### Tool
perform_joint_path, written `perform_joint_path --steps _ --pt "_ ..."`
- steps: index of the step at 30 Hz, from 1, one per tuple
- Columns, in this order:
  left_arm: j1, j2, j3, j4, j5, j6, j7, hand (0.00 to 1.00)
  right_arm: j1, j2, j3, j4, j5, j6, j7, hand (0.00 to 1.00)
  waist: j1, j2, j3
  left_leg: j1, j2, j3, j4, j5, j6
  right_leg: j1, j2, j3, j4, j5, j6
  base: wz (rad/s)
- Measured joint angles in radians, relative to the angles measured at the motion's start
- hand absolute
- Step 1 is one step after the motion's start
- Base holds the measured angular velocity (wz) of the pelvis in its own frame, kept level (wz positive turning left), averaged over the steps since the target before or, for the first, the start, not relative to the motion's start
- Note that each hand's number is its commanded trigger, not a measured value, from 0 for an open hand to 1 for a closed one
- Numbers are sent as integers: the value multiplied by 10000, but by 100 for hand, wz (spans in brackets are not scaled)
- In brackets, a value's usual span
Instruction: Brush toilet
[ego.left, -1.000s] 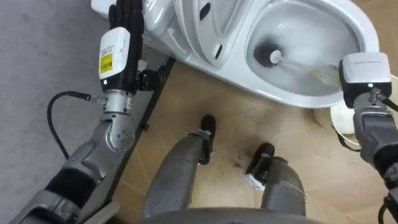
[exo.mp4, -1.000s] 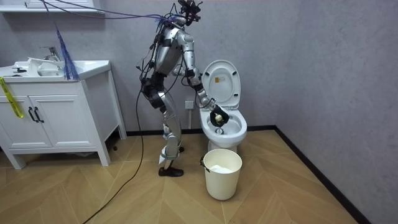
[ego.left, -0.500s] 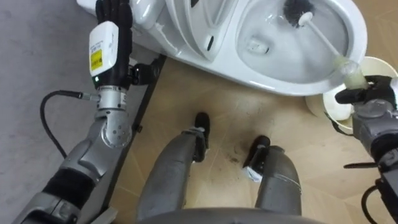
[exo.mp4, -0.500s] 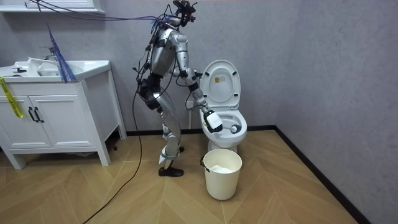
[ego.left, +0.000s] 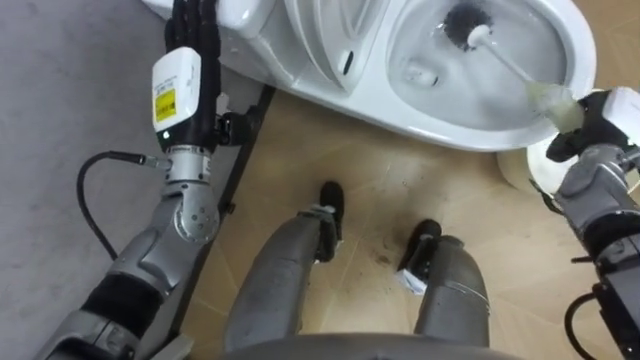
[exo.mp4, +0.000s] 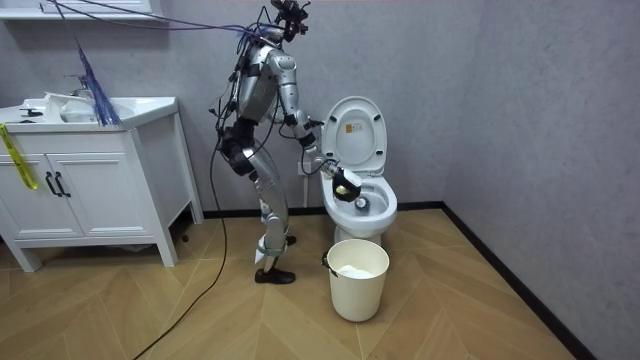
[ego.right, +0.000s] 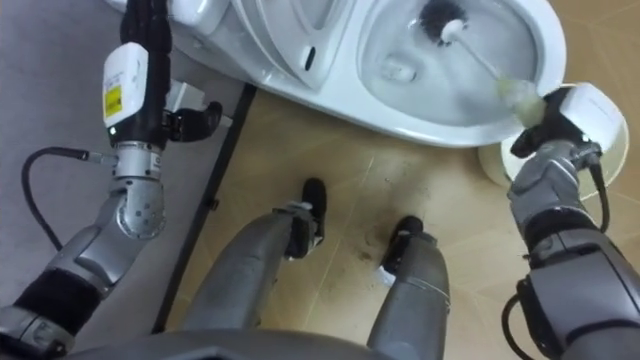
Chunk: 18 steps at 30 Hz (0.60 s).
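The robot's right hand (ego.right: 556, 122) was clenched around the thick pale grip end of the toilet brush (ego.left: 497, 58). Its dark bristle head (ego.left: 463, 22) was down inside the toilet bowl (ego.left: 440, 130), toward the far side.

The brush looked like a light one with a stiff plastic stick and springy bristles. It shouldn't take much force, but a thin wet handle would probably twist in the fingers, so that fat grip end seemed like the right spot to hold.

The left hand (ego.left: 192, 35) was idle, with its fingers straight, up against the left side of the toilet.

The porcelain looked hard, glossy and curved, so the head would likely skate unless it was pressed in. The floor was wood laid in a herringbone pattern. A cream bucket (exo.mp4: 357, 278) sat just beside the toilet on the near side, and a white vanity cabinet (exo.mp4: 90, 185) stood well apart at the room view's left, against a grey wall (exo.mp4: 520, 120).
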Motion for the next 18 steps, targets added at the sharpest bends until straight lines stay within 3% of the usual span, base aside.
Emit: perform_joint_path --steps 2,5,8,11,18 --pt "123 -1 -75 17 -3 0 -218 0 51 -50 418 33 -1120 378 123 100 246 30 0 -19 72 -24 -8 4 -48 47 33 -136 -99 38 -69 0" --pt "326 7 53 292 -13 8 -550 0 43 -158 420 -17 -2480 459 290 100 294 42 5 -120 178 -33 52 -60 -138 51 157 -216 -202 23 -124 -1" --pt "299 72 -177 999 -666 133 -1533 0 152 -161 648 -661 -3080 531 308 100 200 33 15 -197 391 -87 70 -131 -245 122 398 -321 -501 85 -220 -9" --pt "524 99 -464 1064 -1450 117 -1942 0 602 -149 693 -1203 -3228 570 311 100 -11 35 16 -201 481 -224 68 -193 -342 299 509 -512 -684 34 -279 6" --pt "289 267 -485 1340 -2019 -567 -2389 0 1008 -672 740 -1888 -3170 422 576 100 -41 -1 35 -267 535 -265 173 -235 -408 289 575 -474 -679 -91 -351 1"
